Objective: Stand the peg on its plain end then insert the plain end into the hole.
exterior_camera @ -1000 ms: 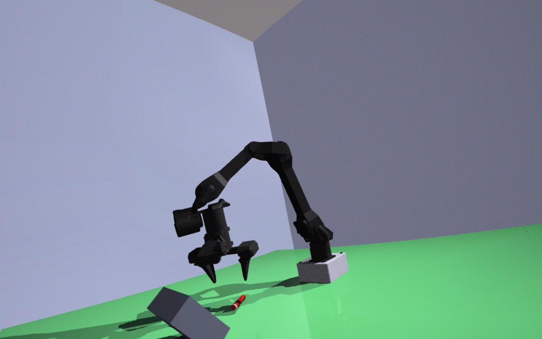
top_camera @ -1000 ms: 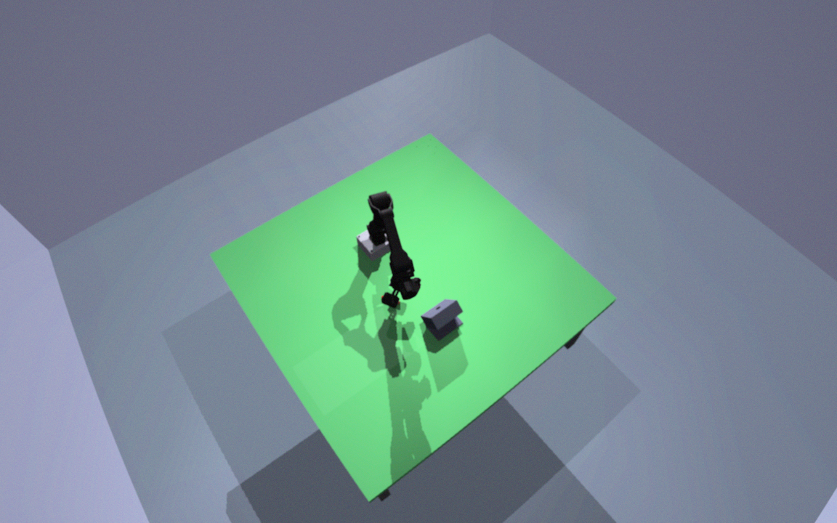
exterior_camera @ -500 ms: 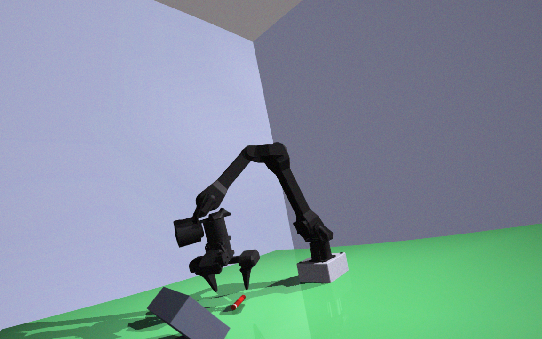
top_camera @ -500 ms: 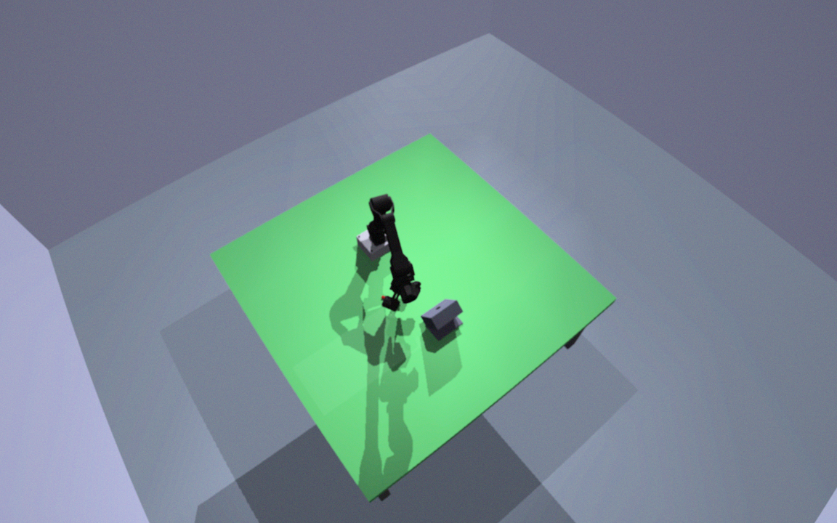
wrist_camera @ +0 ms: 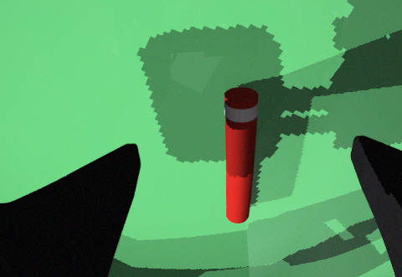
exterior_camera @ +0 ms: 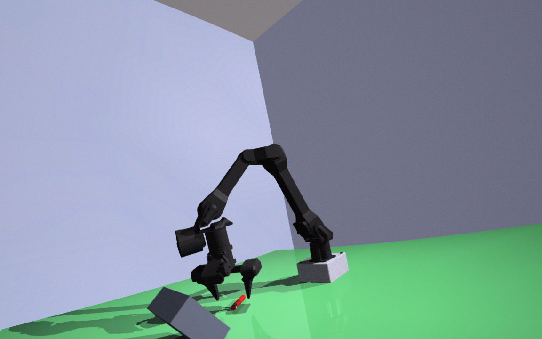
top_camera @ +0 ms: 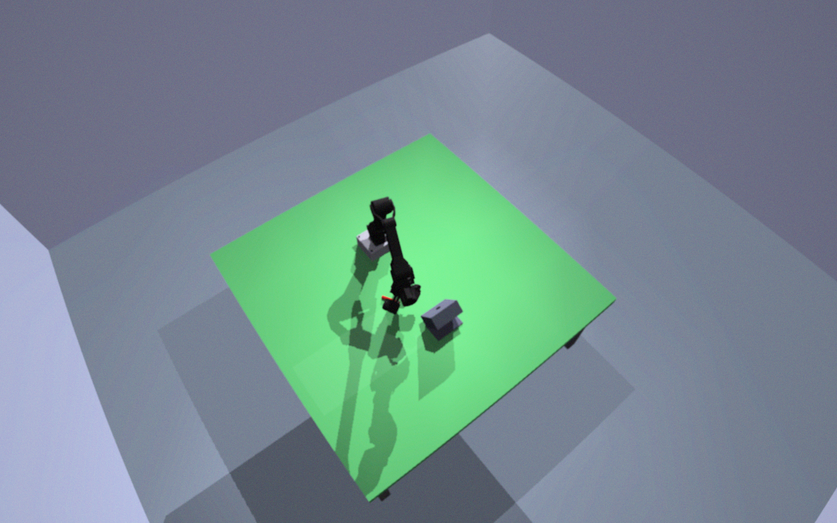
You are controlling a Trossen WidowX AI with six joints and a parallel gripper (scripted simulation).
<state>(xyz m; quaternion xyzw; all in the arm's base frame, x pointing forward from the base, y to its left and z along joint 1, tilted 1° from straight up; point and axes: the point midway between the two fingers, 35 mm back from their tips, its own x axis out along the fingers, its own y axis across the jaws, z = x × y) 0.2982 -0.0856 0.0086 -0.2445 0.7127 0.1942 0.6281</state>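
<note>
Peg (wrist_camera: 240,155): flat on tabletop (wrist_camera: 84,38), between fingertips | Claw (wrist_camera: 246,205): spread wide, empty | Handling: rigid, likely light, smooth (may roll); grip mid-shaft, below white band (wrist_camera: 241,115).

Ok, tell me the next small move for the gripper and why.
Probably lower straight down a little more, then close. The gripper is open and holds nothing, its fingers stand on either side of the red peg, and in the exterior view the fingertips hang just above the table, where the peg lies flat.
</note>
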